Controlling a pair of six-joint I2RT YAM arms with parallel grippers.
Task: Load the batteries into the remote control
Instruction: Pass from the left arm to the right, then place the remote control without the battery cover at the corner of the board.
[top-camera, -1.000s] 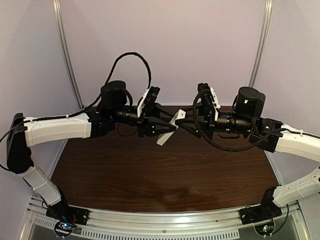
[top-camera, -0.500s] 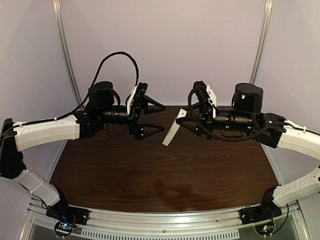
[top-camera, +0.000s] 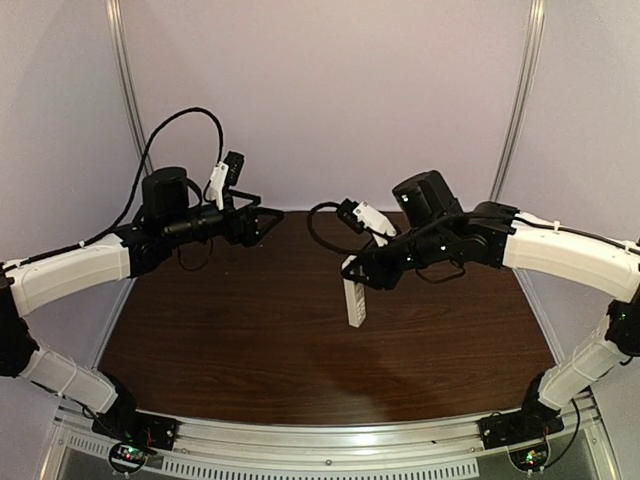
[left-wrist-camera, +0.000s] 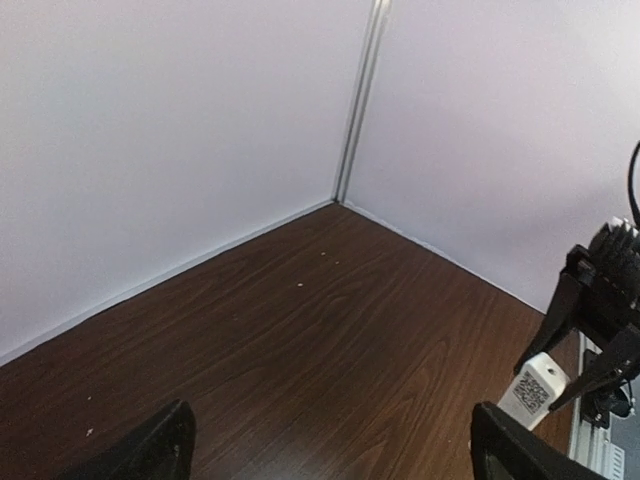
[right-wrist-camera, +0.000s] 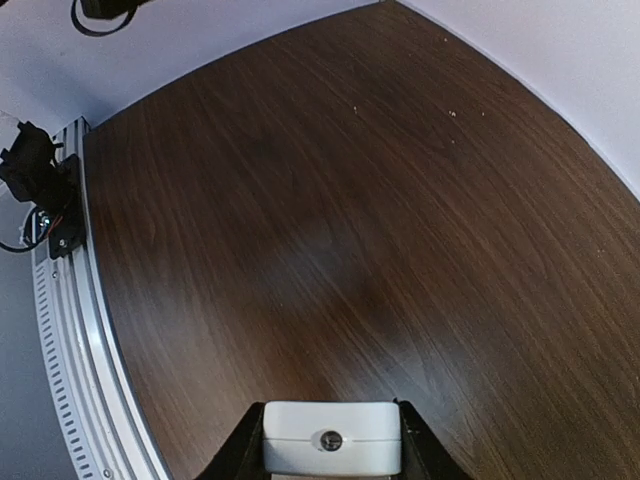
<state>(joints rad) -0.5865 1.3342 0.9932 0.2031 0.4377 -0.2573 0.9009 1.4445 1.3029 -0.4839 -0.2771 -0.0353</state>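
Remote control (top-camera: 355, 305) is up in the air over roughly the middle of the surface (top-camera: 250, 350), not touching it. It hangs almost straight up and down with a slight lean. The right end effector (top-camera: 362, 272) pinches it at the top end and the bottom end dangles free. From the right wrist cam you're looking straight down at the white end face, which has a little round dot in the middle. The two black fingers (right-wrist-camera: 243, 447) sit snug against either side of it, so that end effector is closed down to the remote's width and gripping it. The dark wood grain of the surface spreads out well below.

The left wrist cam catches the same remote from the side, off at the right edge of its view. You can see a QR sticker (left-wrist-camera: 529, 380) on the face turned toward it.

The left end effector (top-camera: 268, 222) sits over the far left part of the surface, well apart from the remote and pointing roughly toward it. Its fingertips (left-wrist-camera: 152, 448) are spread wide, one in each bottom corner of its own cam, with just wood grain showing between them. So it's wide open and holding nothing.

Further out, pale lilac walls (top-camera: 330, 100) close in the back and sides. A silver rail (top-camera: 330, 440) runs along the near edge where both arms are bolted.
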